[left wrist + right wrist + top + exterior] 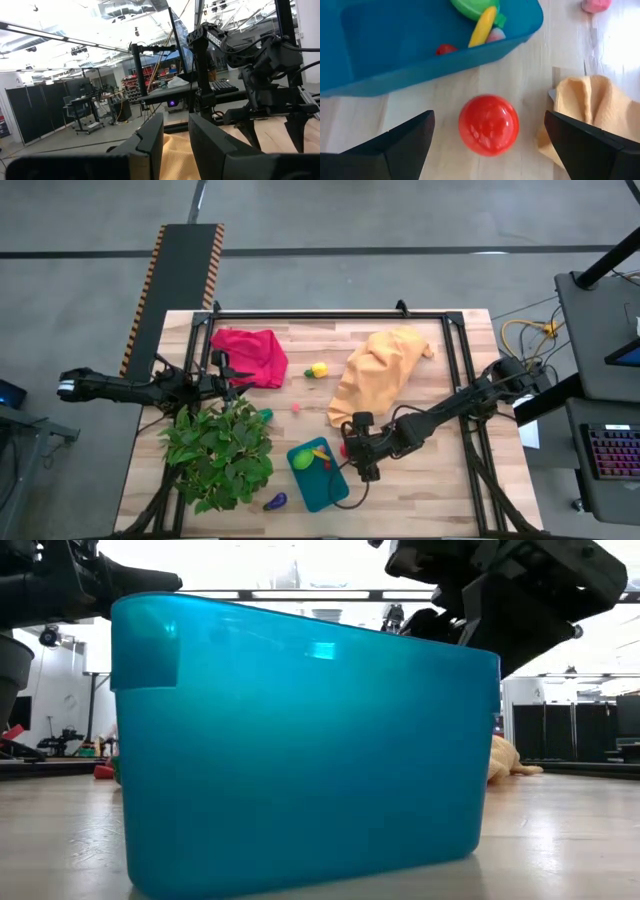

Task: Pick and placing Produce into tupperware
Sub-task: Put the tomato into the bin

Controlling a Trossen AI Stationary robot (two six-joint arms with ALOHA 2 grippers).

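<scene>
The teal tupperware (318,476) stands near the table's front edge and fills the low view (300,740). It holds green, yellow, pink and red produce (480,20). My right gripper (348,448) is open, just right of the tupperware. Its fingers stand on either side of a red ball-shaped fruit (488,125) that rests on the table, and they do not touch it. My left gripper (226,377) is narrowly open and empty beside the red cloth (250,355). A yellow-green fruit (318,369), a small pink piece (295,408) and a purple piece (275,501) lie loose on the table.
A big leafy green plant (220,450) stands left of the tupperware. A yellow-orange cloth (378,370) lies at the back right, and its edge (580,110) reaches close to my right gripper. A black frame (330,315) runs along the table's edges.
</scene>
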